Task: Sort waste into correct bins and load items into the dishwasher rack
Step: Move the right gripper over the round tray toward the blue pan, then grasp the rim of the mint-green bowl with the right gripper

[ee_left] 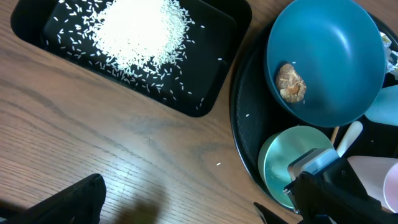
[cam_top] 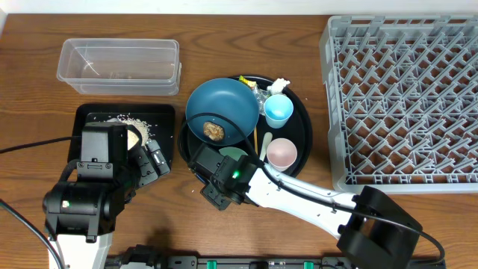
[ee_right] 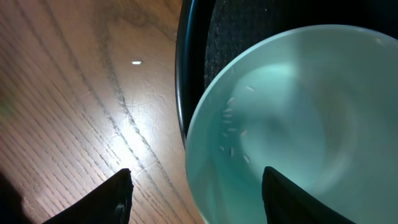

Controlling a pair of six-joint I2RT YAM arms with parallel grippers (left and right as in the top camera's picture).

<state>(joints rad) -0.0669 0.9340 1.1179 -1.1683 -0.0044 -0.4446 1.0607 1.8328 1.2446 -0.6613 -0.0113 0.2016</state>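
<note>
While your right gripper (ee_right: 196, 183) hangs at the near edge of the pale mint bowl (ee_right: 298, 124), its jaws stand apart. One finger (ee_right: 115, 196) is over the wood outside and the other (ee_right: 289, 196) is inside the bowl, with the rim between them and not clamped. A few pale specks (ee_right: 231, 121) cling to the bowl's inner wall.

That bowl sits at the front-left edge of the round black tray (cam_top: 300, 131), just beside the dark blue bowl (cam_top: 224, 104), and you can see the brown food lump (cam_top: 214, 131) lying in the blue one. On the same tray you've got the light blue cup (cam_top: 278, 110), the pale pink cup (cam_top: 281, 153) and the white spoon (cam_top: 266, 142) between bowls and cups.

Your left gripper (ee_left: 165, 210) is spread wide with nothing in it, above bare table near the shallow black tray (ee_left: 214, 68), where the white rice (ee_left: 140, 31) lies heaped. The clear tub (cam_top: 119, 66) sits behind that tray, and the grey rack (cam_top: 403, 101) stands far right.
</note>
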